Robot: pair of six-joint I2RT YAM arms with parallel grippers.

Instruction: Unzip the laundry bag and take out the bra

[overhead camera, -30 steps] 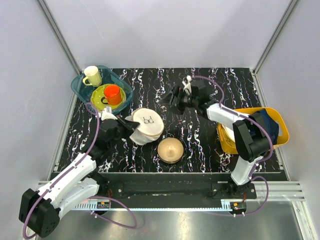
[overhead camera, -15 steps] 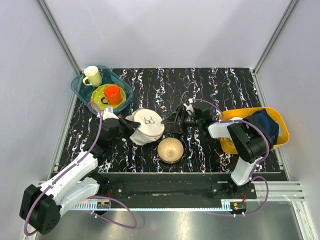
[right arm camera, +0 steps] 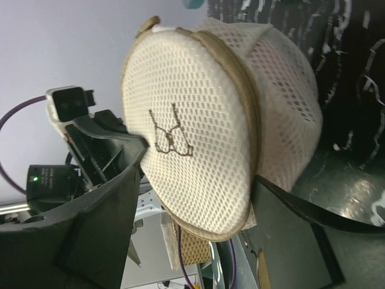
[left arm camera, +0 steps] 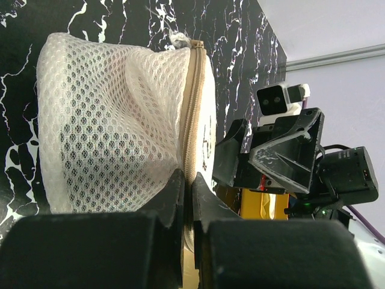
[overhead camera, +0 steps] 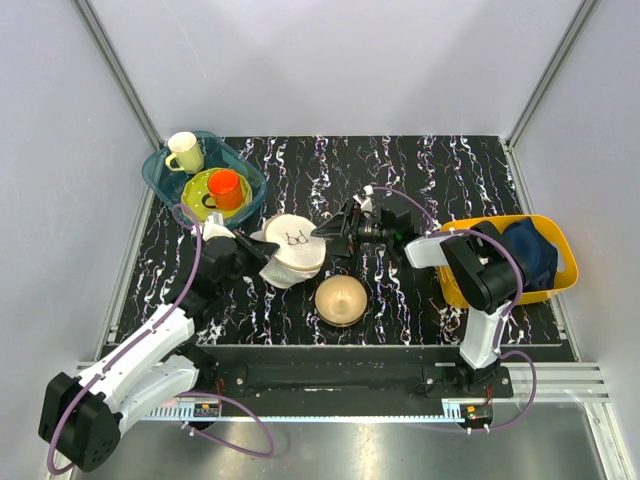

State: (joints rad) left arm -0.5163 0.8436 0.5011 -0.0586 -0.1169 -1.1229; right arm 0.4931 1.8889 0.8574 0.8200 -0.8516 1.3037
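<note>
Here the bag (overhead camera: 292, 252) sits left of centre on the tabletop (overhead camera: 450, 170), tipped so that its round lid (right arm camera: 192, 132) faces right. The bowl (overhead camera: 340, 298) lies just near and right of it. The left jaws are closed on the bag's left side, pinching the tan zip (left arm camera: 193, 108) tape. The right jaws stand open on either side of the lid; whether they touch the mesh cannot be told. The bra is not in sight. The zip looks shut along all of its visible run, so the bra is most likely inside.

The bag looks light and soft. Its mesh wall (left arm camera: 108, 120) dents, and it would probably fold or slide if pulled without a counter-hold, so the left pinch serves as the anchor. The place to take hold is probably the small tab (right arm camera: 148, 24) at the end of the seam away from the left jaws. It looks like the zip pull, though it is too small to be sure. Being thin, it calls for a fingertip pinch and a pull that follows the seam's curve. The bra, padded and limp, should lift out easily by a cup or strap, though a hook could snag in the mesh.
</note>
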